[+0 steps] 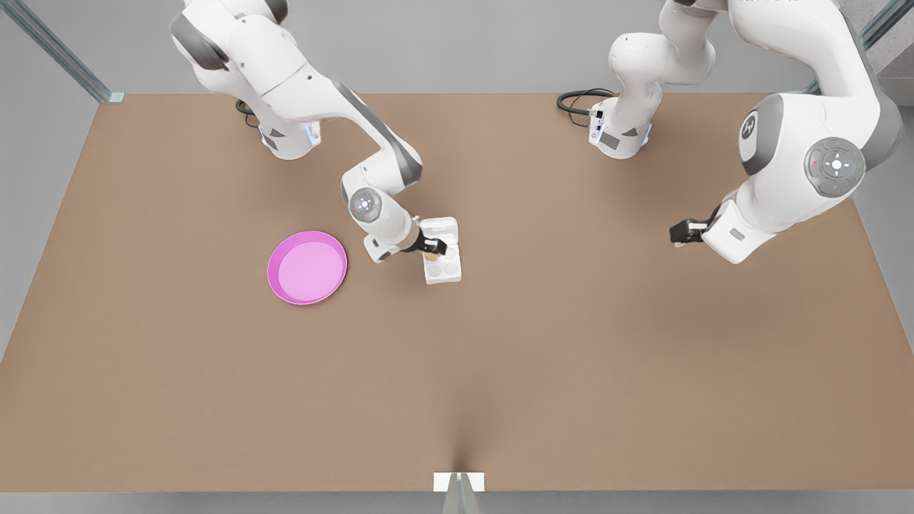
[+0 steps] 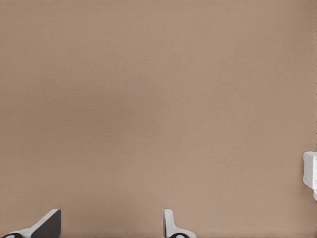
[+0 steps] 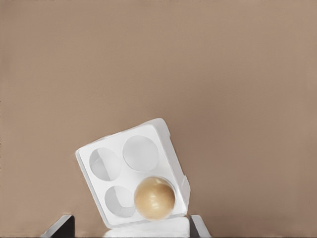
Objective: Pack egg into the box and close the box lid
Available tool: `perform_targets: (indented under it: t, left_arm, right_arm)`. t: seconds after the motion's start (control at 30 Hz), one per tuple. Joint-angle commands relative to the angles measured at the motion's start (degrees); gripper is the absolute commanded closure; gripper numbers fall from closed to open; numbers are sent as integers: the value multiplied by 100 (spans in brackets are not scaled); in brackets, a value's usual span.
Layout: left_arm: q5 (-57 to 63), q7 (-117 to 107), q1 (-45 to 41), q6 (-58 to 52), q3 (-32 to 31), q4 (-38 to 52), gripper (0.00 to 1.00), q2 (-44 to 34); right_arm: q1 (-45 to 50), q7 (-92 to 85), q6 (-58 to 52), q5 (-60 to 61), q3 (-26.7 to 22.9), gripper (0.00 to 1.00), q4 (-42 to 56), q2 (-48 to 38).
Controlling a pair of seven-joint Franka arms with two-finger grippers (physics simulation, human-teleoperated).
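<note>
Right claw spread over egg in box — left claw (waiting) open.

the right wrist view looks down on the white box, which sits turned at an angle on the brown table. the box has four round cups, and the tan egg sits in one of them, the cup nearest the camera, while the other three cups are empty. the two dark fingertips of the right gripper poke in at the edge of the picture, set wide apart with one on each side of the box's near edge, and they do not hold the egg.
</note>
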Motion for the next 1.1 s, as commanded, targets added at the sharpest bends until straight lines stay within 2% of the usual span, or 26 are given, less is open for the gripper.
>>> perform_targets:
  t: [0.0, 0.03, 0.07, 0.1, 0.17, 0.2, 0.27, 0.37, 0.47, 0.53, 0.87, 1.07]
  left_arm:
    - [-4, -100, -314, -82, -11, -1, 15, 45]
    - [-66, -162, -719, -180, -11, -142, 69, 107]
    - [-74, -214, -1114, -162, -11, -397, 79, 63]
    - [-206, -276, -1369, -153, -20, -590, 79, 19]
    - [-285, -504, -1791, 1120, -20, -2373, 79, -886]
    - [-303, -812, -2133, 1464, -20, -2796, 79, -983]
    - [-707, -1884, -3083, 2062, -20, -3262, 79, -1027]
    - [-1014, -2877, -3980, 2694, -11, -3253, 79, -544]
    - [-1349, -3923, -4595, 4460, -11, -3253, 79, -8]
    - [-1533, -4056, -4753, 4988, -11, -3210, 79, 300]
    - [-1454, -4135, -4947, 4945, 86, -2190, 79, 1179]
    - [-1401, -3853, -4947, 4962, 191, -2339, 79, 1416]
  right_arm:
    - [-176, -40, -232, 0, 0, 0, 1, -161]
    - [-844, -637, -1120, -8, -97, 0, 63, -600]
    - [-1635, -1630, -2086, -341, -299, 0, 431, -741]
    - [-2215, -2132, -2843, -1379, -361, 0, 1090, -662]
    - [-3191, -3160, -2922, -1818, -369, 0, 1592, -609]
    - [-3482, -3626, -3265, -2152, -369, 0, 1987, -618]
    - [-2541, -4488, -4144, -2294, -1784, 0, 2839, -741]
    - [-2594, -4417, -4258, -2259, -1793, 0, 3016, -636]
    - [-2656, -4435, -4250, -2311, -1802, 0, 3464, -179]
    - [-2647, -4426, -4232, -2302, -1802, 0, 3464, -152]
    - [-2647, -4417, -4215, -2294, -1802, 0, 3464, -117]
    - [-2647, -4417, -4206, -2294, -1802, 0, 3464, -82]
